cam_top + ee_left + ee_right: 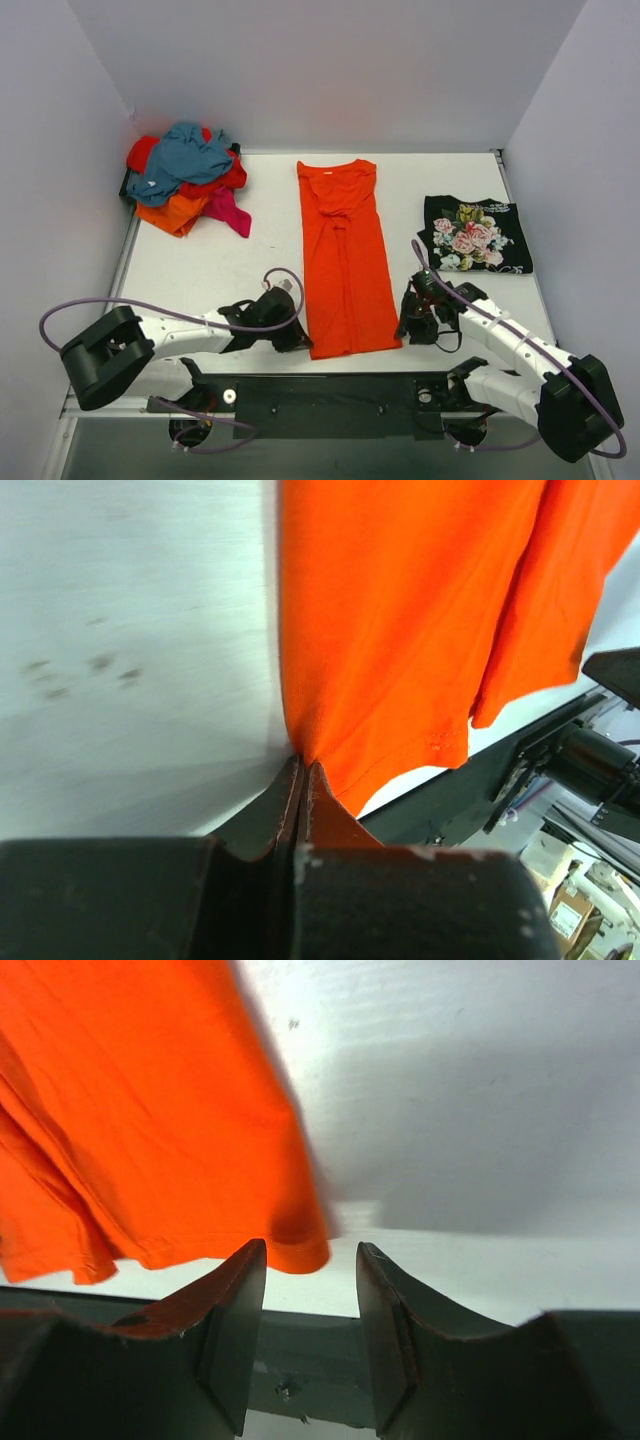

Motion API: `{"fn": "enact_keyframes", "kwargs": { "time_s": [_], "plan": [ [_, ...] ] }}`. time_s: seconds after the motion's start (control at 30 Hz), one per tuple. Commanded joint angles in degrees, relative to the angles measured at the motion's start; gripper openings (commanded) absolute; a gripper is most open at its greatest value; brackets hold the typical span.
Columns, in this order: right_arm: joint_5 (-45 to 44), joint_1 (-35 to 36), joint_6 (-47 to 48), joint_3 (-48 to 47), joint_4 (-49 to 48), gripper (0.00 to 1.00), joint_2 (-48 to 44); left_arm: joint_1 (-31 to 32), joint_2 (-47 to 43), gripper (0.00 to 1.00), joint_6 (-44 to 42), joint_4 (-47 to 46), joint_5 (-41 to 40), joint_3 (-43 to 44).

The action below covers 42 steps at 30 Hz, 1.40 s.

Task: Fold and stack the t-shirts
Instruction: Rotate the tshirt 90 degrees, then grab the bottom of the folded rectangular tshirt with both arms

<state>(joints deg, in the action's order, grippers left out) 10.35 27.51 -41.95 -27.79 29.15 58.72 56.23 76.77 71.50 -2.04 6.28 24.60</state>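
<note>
An orange t-shirt [345,255], folded into a long strip, lies in the middle of the table with its hem toward the arms. My left gripper [298,342] is at its near left corner. In the left wrist view the left gripper [303,770] is shut, and the orange cloth [400,630] puckers into its tips. My right gripper [408,328] is beside the near right corner. It stands open [312,1260], with the hem corner [300,1248] just ahead of its fingers and nothing between them. A folded black floral t-shirt [477,235] lies at the right.
A loose pile of teal, red, orange and pink t-shirts [185,180] sits at the back left corner. White walls close in the table on three sides. A dark mounting rail [330,395] runs along the near edge, just in front of the shirt's hem.
</note>
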Motion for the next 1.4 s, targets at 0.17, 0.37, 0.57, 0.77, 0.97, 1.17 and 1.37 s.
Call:
{"fn": "enact_keyframes", "kwargs": {
  "time_s": [0.17,0.37,0.57,0.77,0.97,1.17,1.37],
  "plan": [
    [3.3,5.6,-6.2,0.3,1.8,0.38,-1.9,-6.0,-13.1,0.00,-6.7,16.5,0.2,-3.5],
    [5.4,9.3,-11.2,2.0,-4.4,0.37,-0.1,-6.0,-16.2,0.36,-7.0,18.6,1.4,-3.2],
    [4.8,12.7,-12.6,1.5,-6.8,0.30,4.6,-5.5,-16.3,0.38,-6.5,17.1,3.7,-3.9],
    [3.3,14.9,-13.9,2.0,-7.2,0.22,7.5,-4.3,-14.2,0.38,-5.2,14.6,5.8,-4.5],
    [2.7,15.1,-13.6,2.2,-5.0,0.04,6.6,-3.9,-14.7,0.38,-4.9,14.6,6.6,-4.6],
    [2.4,15.1,-13.1,2.8,-3.8,0.00,6.1,-3.8,-14.7,0.29,-4.3,13.5,7.1,-5.2],
    [2.2,15.0,-12.7,1.0,-1.9,0.00,3.7,-3.9,-15.1,0.00,-4.9,14.4,6.5,-3.1]
  ]
}}
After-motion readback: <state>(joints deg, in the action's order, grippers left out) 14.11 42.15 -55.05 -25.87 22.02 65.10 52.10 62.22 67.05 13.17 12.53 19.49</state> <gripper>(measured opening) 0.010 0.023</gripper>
